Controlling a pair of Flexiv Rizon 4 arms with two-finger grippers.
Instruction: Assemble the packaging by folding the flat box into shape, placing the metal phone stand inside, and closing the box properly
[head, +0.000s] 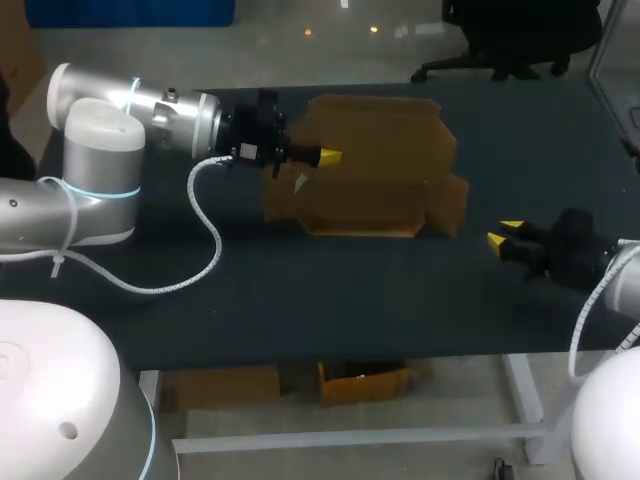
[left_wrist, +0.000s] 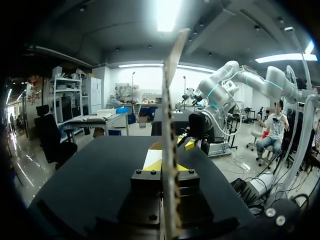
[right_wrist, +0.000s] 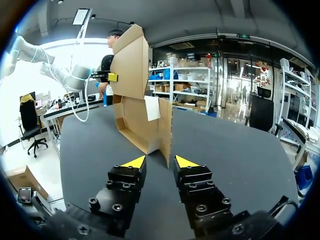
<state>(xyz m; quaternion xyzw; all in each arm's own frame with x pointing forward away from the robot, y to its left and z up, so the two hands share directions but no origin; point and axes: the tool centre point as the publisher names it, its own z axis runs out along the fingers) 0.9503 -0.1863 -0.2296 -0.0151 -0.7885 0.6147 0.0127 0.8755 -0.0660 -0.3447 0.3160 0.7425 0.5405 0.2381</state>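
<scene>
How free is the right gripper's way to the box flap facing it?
Probably yes: the right gripper is open, the box flap stands edge-on just ahead, with only bare table between them.

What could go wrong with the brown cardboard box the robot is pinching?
1. The left gripper pinches the half-folded brown cardboard box by just one thin upright panel, so that panel might bend or slip out.
2. The right gripper is open and not touching the box, so the box might slide on the black table if pushed.
</scene>
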